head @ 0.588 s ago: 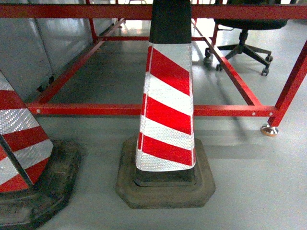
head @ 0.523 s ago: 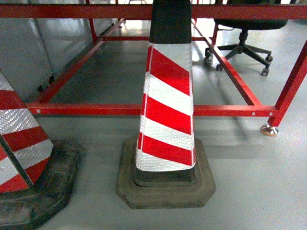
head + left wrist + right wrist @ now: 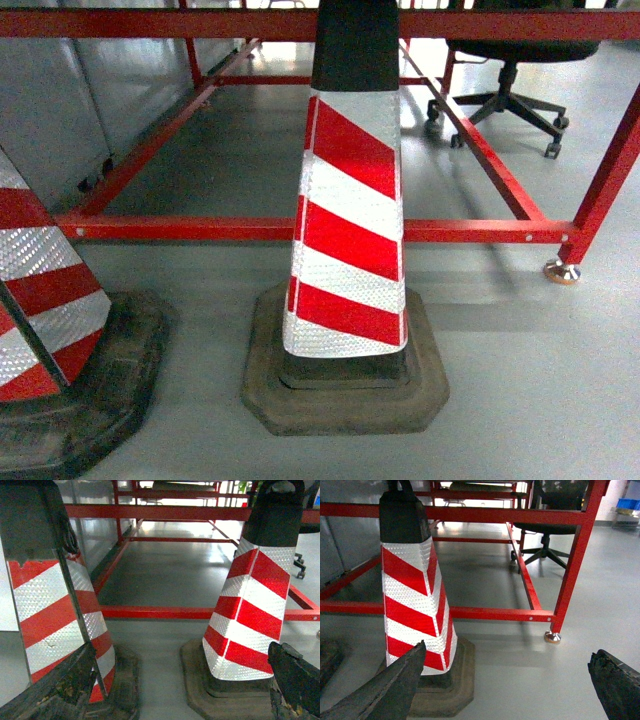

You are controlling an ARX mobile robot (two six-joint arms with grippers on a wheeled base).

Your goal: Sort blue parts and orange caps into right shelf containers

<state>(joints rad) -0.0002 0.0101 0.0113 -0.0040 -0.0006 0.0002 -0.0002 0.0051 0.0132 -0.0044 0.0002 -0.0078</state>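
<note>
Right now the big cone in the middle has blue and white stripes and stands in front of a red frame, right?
Not quite. The cone has red and white stripes, not blue and white, as the head view shows. It does stand in front of the red frame.

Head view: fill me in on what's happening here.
Nothing is being handled right now. The robot faces a red and white striped traffic cone standing upright on the grey floor, with a second cone at the left edge. Behind them runs a red metal frame, and an office chair sits beyond it. Both wrist views show open, empty grippers: left gripper, right gripper. No blue parts or orange caps are visible.
</note>
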